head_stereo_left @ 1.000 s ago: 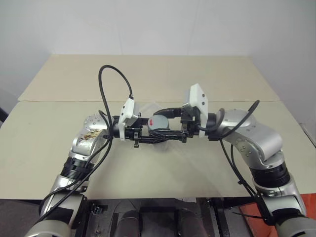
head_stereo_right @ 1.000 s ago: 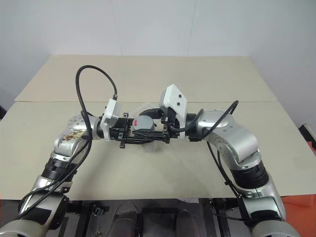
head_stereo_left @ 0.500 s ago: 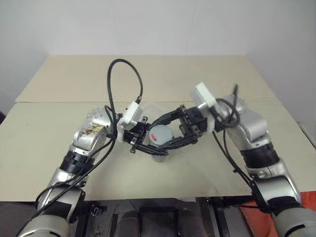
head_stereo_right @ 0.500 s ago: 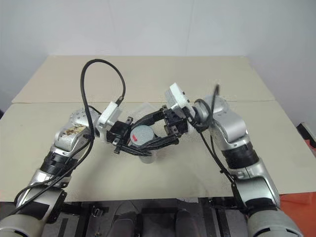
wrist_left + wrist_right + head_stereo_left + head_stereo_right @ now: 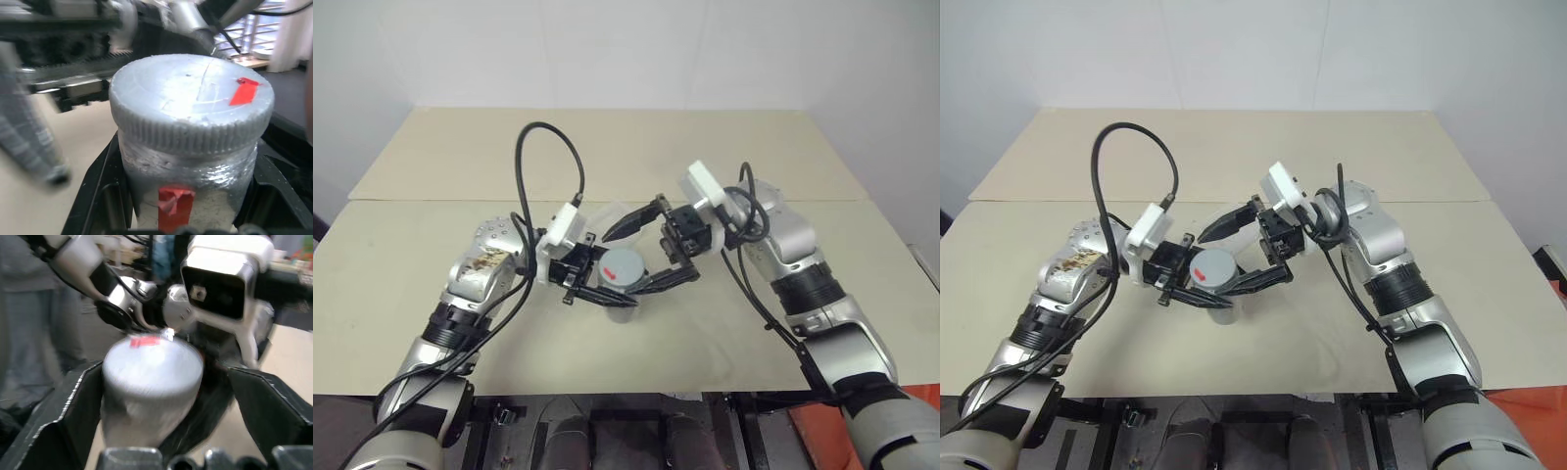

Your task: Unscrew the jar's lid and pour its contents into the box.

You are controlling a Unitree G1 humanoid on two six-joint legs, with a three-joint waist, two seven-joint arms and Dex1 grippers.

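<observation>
While the two arms meet over the middle of the near tabletop (image 5: 431, 323), the jar (image 5: 188, 171) sits upright between the closed fingers of the left gripper (image 5: 597, 284), held above the table surface. Its grey ribbed lid (image 5: 625, 266) is on, with a small red mark near the rim, and a red stripe runs down the wrapped wall below. The right gripper (image 5: 651, 245) reaches in from the opposite side with its jaws spread wide, one finger (image 5: 636, 221) behind the lid and the other in front, neither pressing on it; the right wrist view shows a gap only on the right side of the cap.

Something clear and pale lies on the table just behind the left gripper, probably the box (image 5: 605, 217), though the grippers cover most of it. Black cables loop up from both wrists, the left one (image 5: 548, 147) arching high over the table.

A seam (image 5: 431, 201) divides the near tabletop from a second beige one behind it. Both surfaces are bare toward their edges, leaving wide room on either side of the arms.

Through the jar's wrapped wall, whitish matter shows in the lower part.
</observation>
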